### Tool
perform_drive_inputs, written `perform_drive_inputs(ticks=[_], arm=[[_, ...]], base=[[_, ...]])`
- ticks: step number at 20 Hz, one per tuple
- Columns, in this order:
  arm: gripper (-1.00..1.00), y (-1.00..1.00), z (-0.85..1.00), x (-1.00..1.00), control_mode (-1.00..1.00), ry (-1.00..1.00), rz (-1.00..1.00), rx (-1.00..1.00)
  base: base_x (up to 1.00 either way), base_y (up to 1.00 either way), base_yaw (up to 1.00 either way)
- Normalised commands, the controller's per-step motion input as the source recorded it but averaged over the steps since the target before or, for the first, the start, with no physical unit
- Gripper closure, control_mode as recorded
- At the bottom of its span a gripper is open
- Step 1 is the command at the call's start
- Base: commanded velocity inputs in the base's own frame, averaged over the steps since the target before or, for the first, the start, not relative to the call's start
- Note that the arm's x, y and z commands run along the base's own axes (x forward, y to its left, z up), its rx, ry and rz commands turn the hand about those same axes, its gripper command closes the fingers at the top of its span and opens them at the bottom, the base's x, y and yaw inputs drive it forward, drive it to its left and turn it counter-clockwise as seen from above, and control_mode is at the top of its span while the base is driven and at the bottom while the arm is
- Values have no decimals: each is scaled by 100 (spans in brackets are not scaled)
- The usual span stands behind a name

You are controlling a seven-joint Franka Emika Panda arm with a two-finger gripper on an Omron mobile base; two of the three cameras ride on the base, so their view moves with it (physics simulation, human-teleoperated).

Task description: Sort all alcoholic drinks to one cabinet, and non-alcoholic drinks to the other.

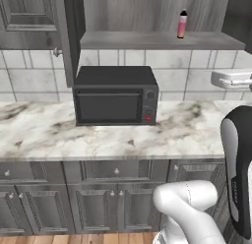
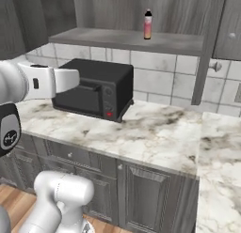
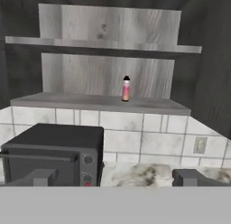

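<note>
where tiles meet, marble counter [image 1: 49,135]

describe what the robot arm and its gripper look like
The arm has smooth, rounded white links with dark grey or black joint sections; one dark joint bears a small round white mark. The gripper has two small, blocky dark grey fingertips. No cables are visible.
</note>
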Motion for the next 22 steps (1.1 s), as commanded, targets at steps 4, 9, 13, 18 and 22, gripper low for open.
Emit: perform_drive_inputs(ticks=[4,9,13,18,22], arm=[[-100,0,0,0,100,0,0,0],[-100,0,0,0,100,0,0,0],[-100,0,0,0,100,0,0,0],[-100,0,0,0,100,0,0,0],[-100,0,0,0,100,0,0,0]], base=[[-65,-6,-1],[-50,-6,-1],[-31,0,0],[-37,0,-7],[-28,-3,-24]])
